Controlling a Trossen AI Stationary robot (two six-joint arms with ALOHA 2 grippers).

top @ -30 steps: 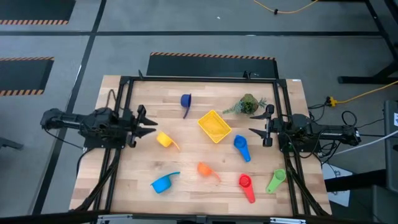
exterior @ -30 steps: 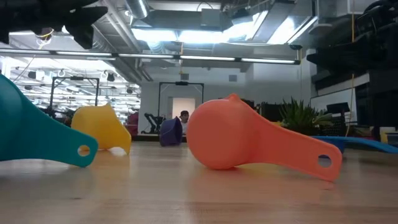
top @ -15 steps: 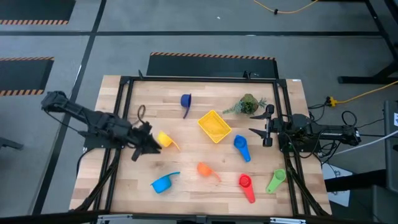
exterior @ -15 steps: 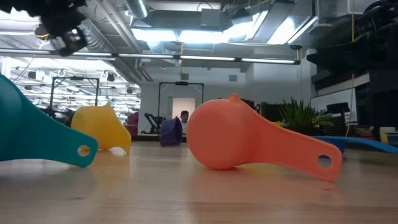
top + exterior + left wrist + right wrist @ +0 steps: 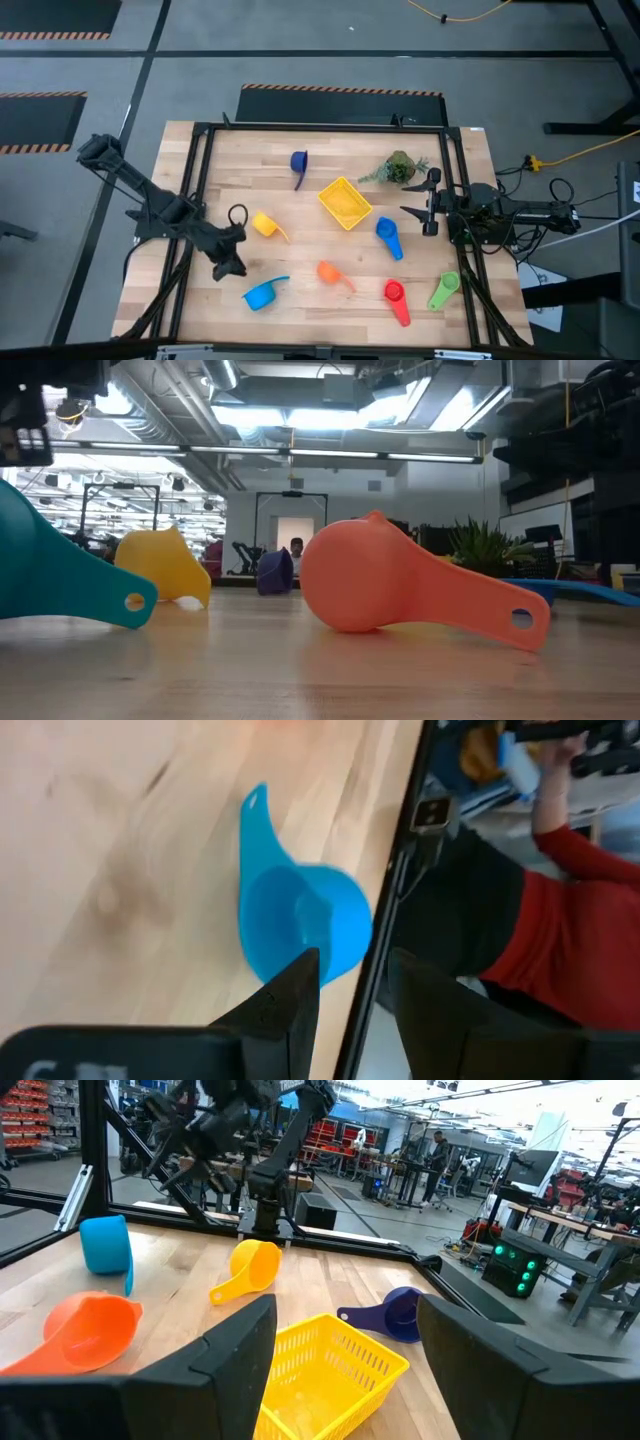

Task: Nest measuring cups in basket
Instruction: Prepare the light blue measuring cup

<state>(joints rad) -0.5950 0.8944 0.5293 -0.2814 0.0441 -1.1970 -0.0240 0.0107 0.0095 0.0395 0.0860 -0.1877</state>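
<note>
A butcher-block table (image 5: 300,300) carries an unstarted job: the square yellow basket (image 5: 345,203) sits empty near the centre, tilted corner-on, with seven measuring cups scattered around it and none nested. The left gripper (image 5: 228,262) hangs low over the near left part of the table, just beside the light blue cup (image 5: 262,293), its fingers (image 5: 285,1005) parted with a gap between them and nothing held; the wrist view shows that cup lying on its side, mouth toward the camera, handle pointing away. The right gripper (image 5: 415,214) waits at the right edge next to the blue cup (image 5: 388,237), its fingers spread wide and empty.

The leafy plant sprig (image 5: 398,168) lies behind the basket to the right. The remaining scoops are the dark blue cup (image 5: 299,164) at the back, the yellow cup (image 5: 265,224) left of the basket, the orange cup (image 5: 329,272) in front, and the red cup (image 5: 395,296) and green cup (image 5: 443,288) at the near right.

The cups look like light, rigid, smooth plastic, likely to skid or roll if nudged; the flat handle, or a pinch across the bowl's rim, seems the surest hold.
</note>
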